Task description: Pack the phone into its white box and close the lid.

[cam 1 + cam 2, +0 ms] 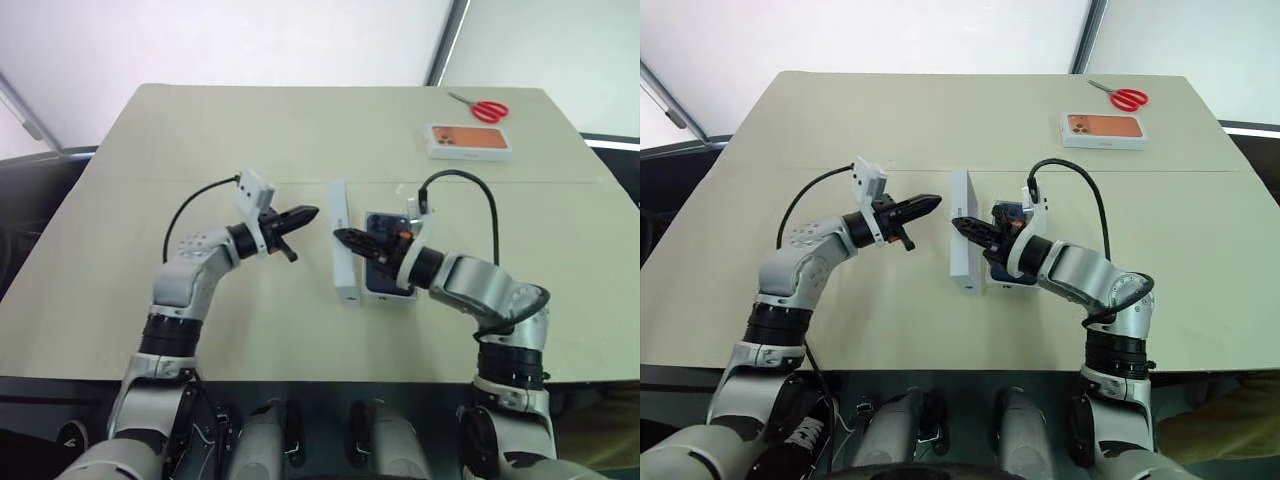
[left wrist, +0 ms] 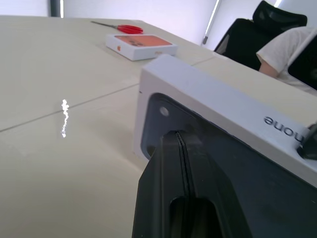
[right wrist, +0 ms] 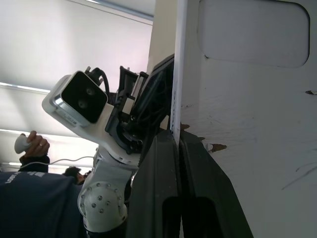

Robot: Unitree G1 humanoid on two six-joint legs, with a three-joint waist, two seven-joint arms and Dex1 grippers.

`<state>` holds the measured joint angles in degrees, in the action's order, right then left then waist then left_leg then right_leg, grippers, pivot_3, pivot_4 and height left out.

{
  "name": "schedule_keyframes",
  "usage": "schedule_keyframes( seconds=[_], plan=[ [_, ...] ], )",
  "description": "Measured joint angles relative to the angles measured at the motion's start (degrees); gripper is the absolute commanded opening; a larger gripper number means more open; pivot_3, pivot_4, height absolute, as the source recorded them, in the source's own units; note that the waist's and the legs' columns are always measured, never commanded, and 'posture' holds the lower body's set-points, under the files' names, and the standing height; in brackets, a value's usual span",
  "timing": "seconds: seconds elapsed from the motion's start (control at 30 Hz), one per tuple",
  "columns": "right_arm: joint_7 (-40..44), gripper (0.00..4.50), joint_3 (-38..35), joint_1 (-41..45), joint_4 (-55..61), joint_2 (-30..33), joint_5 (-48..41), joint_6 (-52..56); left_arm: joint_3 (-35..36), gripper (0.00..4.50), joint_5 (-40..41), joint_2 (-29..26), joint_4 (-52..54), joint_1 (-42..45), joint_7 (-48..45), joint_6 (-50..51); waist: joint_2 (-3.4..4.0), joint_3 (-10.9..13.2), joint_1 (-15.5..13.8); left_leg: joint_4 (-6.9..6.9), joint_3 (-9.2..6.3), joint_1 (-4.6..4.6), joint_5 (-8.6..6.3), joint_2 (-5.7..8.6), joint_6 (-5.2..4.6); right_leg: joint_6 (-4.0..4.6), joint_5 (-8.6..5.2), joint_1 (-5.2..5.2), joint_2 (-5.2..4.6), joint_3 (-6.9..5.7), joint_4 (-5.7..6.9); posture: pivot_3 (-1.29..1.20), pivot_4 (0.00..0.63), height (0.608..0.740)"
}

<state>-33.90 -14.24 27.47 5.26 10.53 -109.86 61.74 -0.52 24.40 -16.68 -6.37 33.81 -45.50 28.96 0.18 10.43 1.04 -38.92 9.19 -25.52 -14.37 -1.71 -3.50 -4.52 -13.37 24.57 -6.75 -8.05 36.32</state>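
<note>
Lid stands on edge between both arms' closed jaws.

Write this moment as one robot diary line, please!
lid: on edge, between grippers | right gripper: shut on lid rim | left gripper: shut, empty, beside lid | phone: in white box, uncovered

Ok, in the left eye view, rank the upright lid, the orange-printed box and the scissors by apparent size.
Unranked at the top: lid and orange-printed box look about alike, with the lid nearer and edge-on.
Smallest: scissors.
</note>
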Motion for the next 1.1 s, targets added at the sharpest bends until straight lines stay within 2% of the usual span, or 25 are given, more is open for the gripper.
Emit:
schedule_keyframes(
  seconds=[0.2,0.33,0.5,0.6,0.73,0.83,0.97,1.1],
  plan=[
    [2.4,0.0,2.8,-0.6,0.3,2.8,1.7,-4.9,-2.4,0.02,-0.2,2.4,1.6,-2.9,0.6,0.9,-0.01,0.0,-0.5,-0.04,-0.02,-0.05,-0.02,0.02,-0.03,0.0,0.0,-0.01,-0.02,0.0,-0.02,0.0,0.15,0.738],
    [4.7,1.37,3.8,-2.3,0.2,4.9,2.9,-5.9,-3.3,0.0,-1.0,4.8,-1.5,-2.7,1.5,-0.4,-0.01,0.0,-0.3,-0.04,-0.01,-0.04,-0.16,0.0,-0.28,0.0,0.0,0.0,-0.02,0.0,-0.04,0.0,0.15,0.738],
    [8.1,3.8,4.9,-2.4,0.1,9.1,6.5,-6.4,-5.0,0.0,-2.7,8.4,-6.1,-1.3,2.0,-2.9,-0.01,0.0,-0.4,-0.06,-0.01,-0.05,-0.18,0.01,-0.31,0.0,0.0,0.0,-0.03,-0.01,-0.04,0.0,0.15,0.738],
    [12.7,3.8,4.6,-0.3,0.2,14.3,11.4,-6.2,-5.4,0.0,-3.2,8.9,-7.8,-0.5,1.9,-3.5,0.0,0.0,-0.4,-0.07,0.0,-0.07,-0.2,-0.01,-0.34,0.0,0.0,0.02,-0.04,-0.01,-0.08,0.0,0.15,0.738],
    [22.5,3.8,3.1,1.7,0.3,24.4,19.5,-5.3,-5.4,0.0,-3.8,9.8,-10.2,1.1,1.8,-4.8,0.0,0.0,-0.6,-0.08,-0.01,-0.09,-0.27,0.0,-0.46,0.0,0.0,0.0,-0.05,-0.02,-0.13,0.0,0.15,0.738],
    [35.4,3.8,6.1,1.2,2.1,36.1,33.6,-6.1,-5.8,0.0,-4.7,11.7,-13.2,1.9,1.7,-6.2,0.01,0.0,-0.8,-0.12,-0.01,-0.18,-0.32,0.02,-0.55,-0.01,-0.01,0.04,-0.06,-0.04,-0.2,0.0,0.15,0.738],
    [47.9,3.8,9.6,-1.7,2.9,42.8,50.0,-13.3,-7.3,0.0,-5.7,14.8,-16.2,3.2,1.5,-7.8,-0.03,0.0,-1.1,-0.16,0.0,-0.18,-0.33,0.01,-0.56,-0.02,-0.01,0.03,-0.07,-0.06,-0.22,0.0,0.15,0.738],
    [58.0,3.8,13.7,-5.4,2.5,46.3,66.1,-22.9,-7.9,0.0,-6.9,16.9,-20.0,5.7,0.8,-9.9,-0.03,0.0,-1.5,-0.18,0.0,-0.17,-0.33,0.0,-0.56,-0.01,-0.01,0.06,-0.09,-0.08,-0.2,0.0,0.15,0.738]
  ],
)
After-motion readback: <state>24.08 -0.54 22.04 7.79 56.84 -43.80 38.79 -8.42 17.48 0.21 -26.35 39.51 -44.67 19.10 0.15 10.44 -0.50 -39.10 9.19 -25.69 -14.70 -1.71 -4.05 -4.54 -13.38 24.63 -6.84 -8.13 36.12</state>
